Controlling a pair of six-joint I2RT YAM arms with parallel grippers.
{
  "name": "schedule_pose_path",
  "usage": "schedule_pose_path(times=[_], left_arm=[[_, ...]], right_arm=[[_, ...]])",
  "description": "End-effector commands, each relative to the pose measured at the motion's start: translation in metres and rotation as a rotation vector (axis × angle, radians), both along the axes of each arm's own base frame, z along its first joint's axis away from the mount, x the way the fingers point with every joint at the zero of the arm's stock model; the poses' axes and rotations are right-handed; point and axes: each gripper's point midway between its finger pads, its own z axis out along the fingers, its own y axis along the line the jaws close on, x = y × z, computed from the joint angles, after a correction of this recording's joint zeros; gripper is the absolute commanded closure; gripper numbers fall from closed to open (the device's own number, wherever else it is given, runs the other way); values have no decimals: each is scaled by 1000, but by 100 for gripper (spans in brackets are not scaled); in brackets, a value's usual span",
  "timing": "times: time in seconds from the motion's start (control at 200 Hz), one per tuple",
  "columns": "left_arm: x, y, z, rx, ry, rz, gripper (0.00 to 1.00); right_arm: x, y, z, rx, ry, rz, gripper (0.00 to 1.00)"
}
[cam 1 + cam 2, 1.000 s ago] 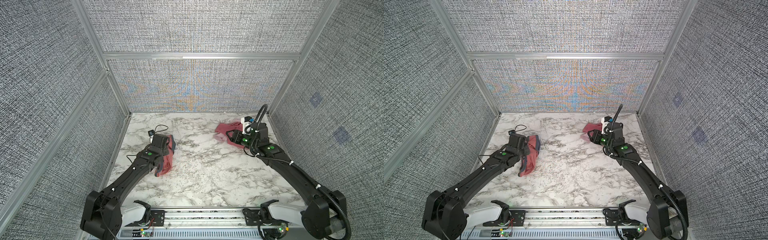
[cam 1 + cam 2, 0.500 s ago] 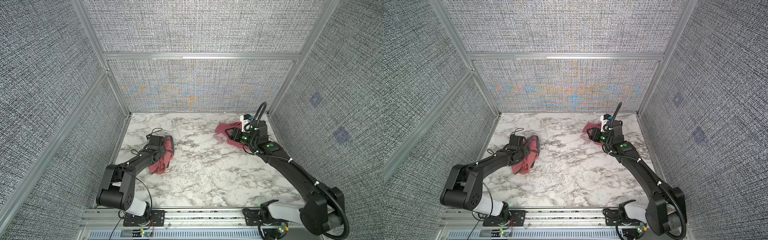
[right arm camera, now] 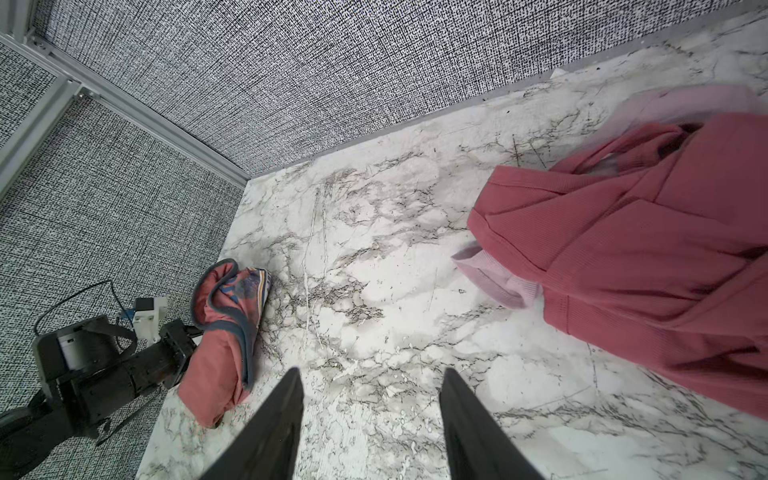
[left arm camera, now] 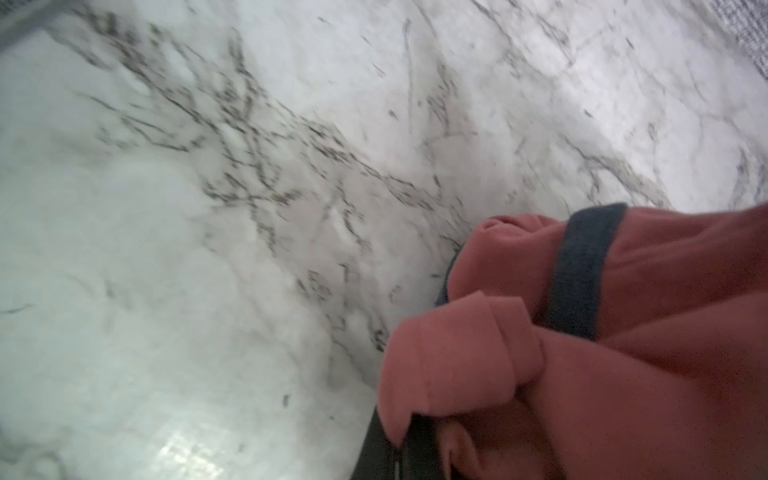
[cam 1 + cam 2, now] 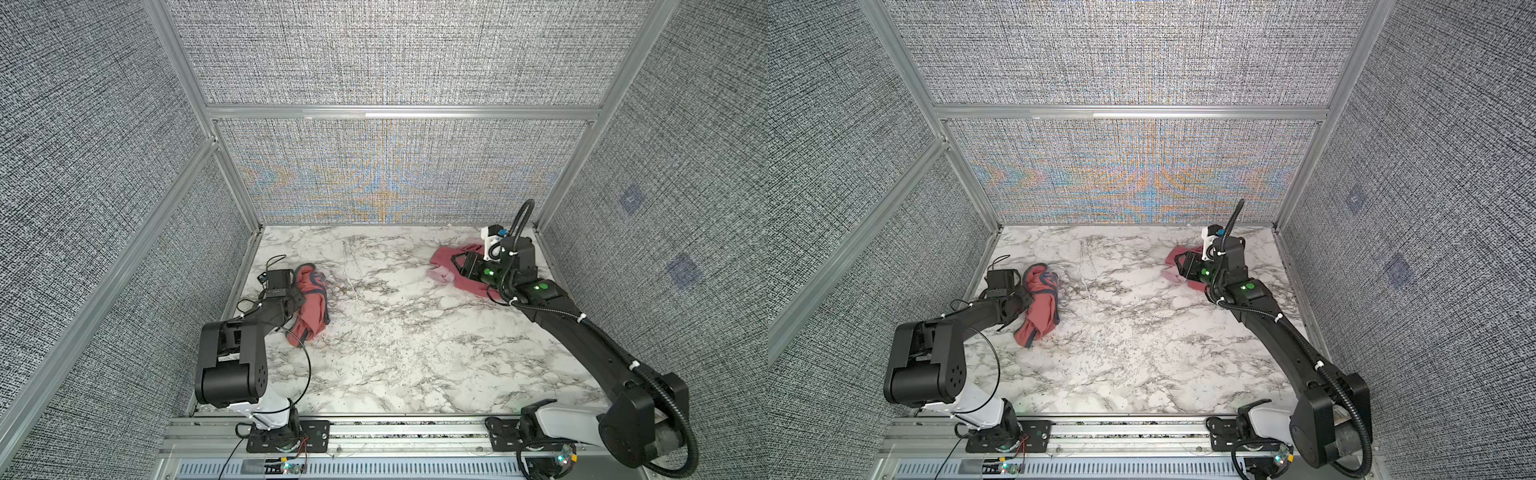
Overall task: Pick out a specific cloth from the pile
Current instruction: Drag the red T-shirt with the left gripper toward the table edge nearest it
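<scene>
Left of frame, cloth [image 5: 313, 307] is lying clear of pile [image 5: 444, 259], left gripper [image 5: 296, 302] clamping it; right gripper [image 3: 372, 372] is hanging half-open, empty; release seemingly remaining.

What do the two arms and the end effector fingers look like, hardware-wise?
The left arm and right arm are black links on white base segments. The right one carries a corrugated black hose, white zip ties, green lights and a white camera mount. A thin black cable loops off the left. The right end effector has black tapered fingers.
</scene>
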Motion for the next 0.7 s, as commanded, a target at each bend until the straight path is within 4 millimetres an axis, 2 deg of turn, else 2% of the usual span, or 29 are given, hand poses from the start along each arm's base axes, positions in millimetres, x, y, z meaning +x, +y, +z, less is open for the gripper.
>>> schedule_pose_path(times=[0.0,0.17,0.34,0.465,0.51,0.695], left_arm=[[3,19,8,-8,-42,43,100],[7,44,13,-15,-63,85,100],[8,44,-1,-51,-5,73,100],[-2,40,-4,-70,4,76,76],[-5,39,-1,-73,3,76,70],[-22,43,24,-28,-16,100,65]], right_arm=[[2,-1,4,-8,-10,-6,45],[3,-1,4,-12,-10,-5,45],[1,-4,5,-10,-13,-12,45],[-2,-5,6,-7,-18,-13,45],[-2,-5,8,-5,-23,-13,45],[-3,-3,11,8,-26,-7,45]])
